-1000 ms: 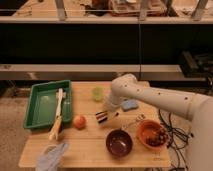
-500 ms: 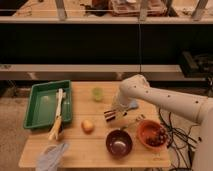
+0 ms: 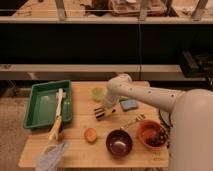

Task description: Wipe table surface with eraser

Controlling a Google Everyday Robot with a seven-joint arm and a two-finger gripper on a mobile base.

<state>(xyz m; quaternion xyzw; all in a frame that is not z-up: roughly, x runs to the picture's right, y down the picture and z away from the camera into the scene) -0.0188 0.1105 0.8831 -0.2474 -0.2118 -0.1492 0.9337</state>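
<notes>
The striped fingers of my gripper are low over the light wooden table [image 3: 82, 150], near its middle. My gripper [image 3: 107, 108] is shut. The white arm reaches in from the right side. An orange fruit [image 3: 90, 134] lies just in front of my gripper, apart from it.
A green tray [image 3: 41, 104] stands at the left, with a white long-handled brush [image 3: 58, 112] lying over its right edge. Behind the gripper are a green cup [image 3: 98, 93] and a light-blue pad [image 3: 129, 105]. In front are a dark bowl [image 3: 119, 142], an orange bowl [image 3: 152, 134] and a grey cloth [image 3: 51, 156].
The gripper moved right, then back left a little. The orange fruit has rolled right and toward the front edge.
</notes>
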